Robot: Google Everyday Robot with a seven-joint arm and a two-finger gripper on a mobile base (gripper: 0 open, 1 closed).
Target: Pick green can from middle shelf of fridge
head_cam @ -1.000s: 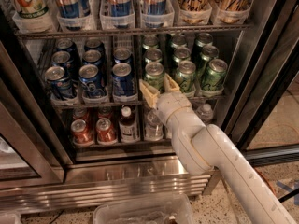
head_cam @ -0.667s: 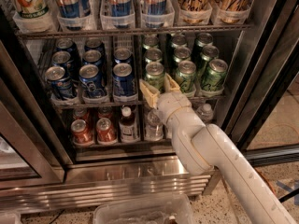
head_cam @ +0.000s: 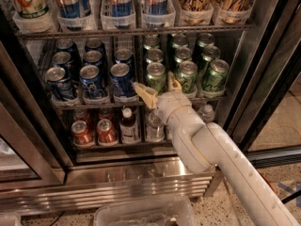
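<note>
Jaws are spread apart, one tan finger point(head_cam: 146, 96) on each side of the front green can point(head_cam: 156, 73), not obviously squeezing it. The gripper point(head_cam: 154, 82) sits at the front edge of the middle shelf point(head_cam: 70, 102) in the fridge point(head_cam: 141, 179), with blue cans point(head_cam: 92, 79) just to the left.

pincer point(head_cam: 154, 81) flanking front can point(head_cam: 156, 70), on middle shelf point(head_cam: 101, 101)

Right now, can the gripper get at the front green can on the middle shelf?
Probably yes. The gripper is at the middle shelf, its open fingers either side of the front-left green can, and the can shows between them.
</note>
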